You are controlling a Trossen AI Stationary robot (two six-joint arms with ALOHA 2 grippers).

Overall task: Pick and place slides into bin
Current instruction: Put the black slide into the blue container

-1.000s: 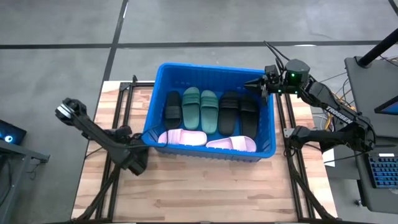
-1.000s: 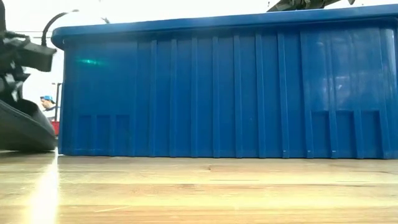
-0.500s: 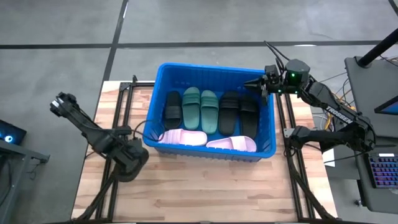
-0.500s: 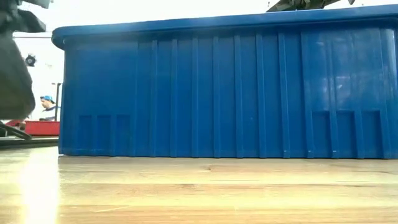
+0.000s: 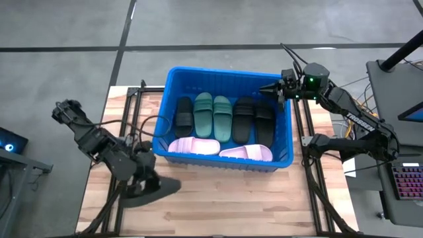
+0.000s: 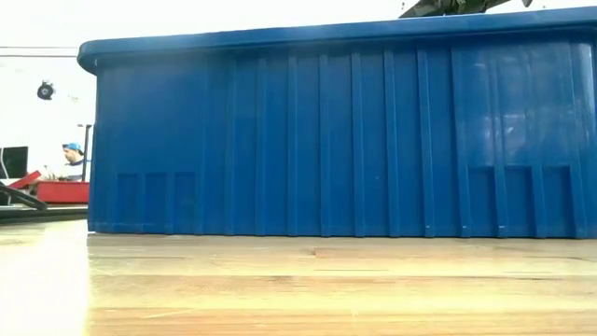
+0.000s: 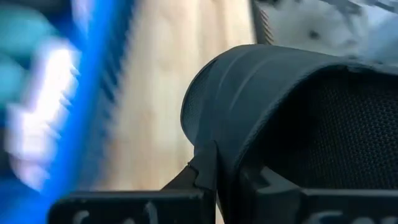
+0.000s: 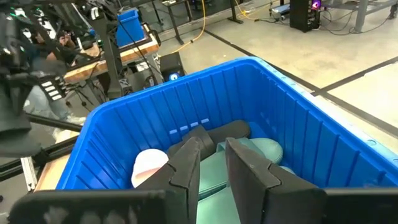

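Carrying: left gripper (image 5: 153, 187) fingers clenched on the last black slide (image 7: 292, 124), over the tabletop (image 5: 218, 198) beside the bin (image 5: 281, 160)
Done: seven slides (image 5: 221, 118) binned
Right gripper (image 5: 274, 88): fingers slightly parted, empty, above those slides

Both arms are dark, nearly black, built of slim tubular links with chunky rounded joints. The right arm (image 5: 344, 109) carries white lettering along its forearm link and a small green light glowing on the block at its wrist; thin black cables loop away from that wrist. The left arm (image 5: 99, 142) has a black cable curling off near its base. The right gripper (image 8: 214, 165) ends in two flat, angular black fingers (image 8: 186, 165) with bevelled tips, mounted on a matte black crossbar with faint embossed lettering.
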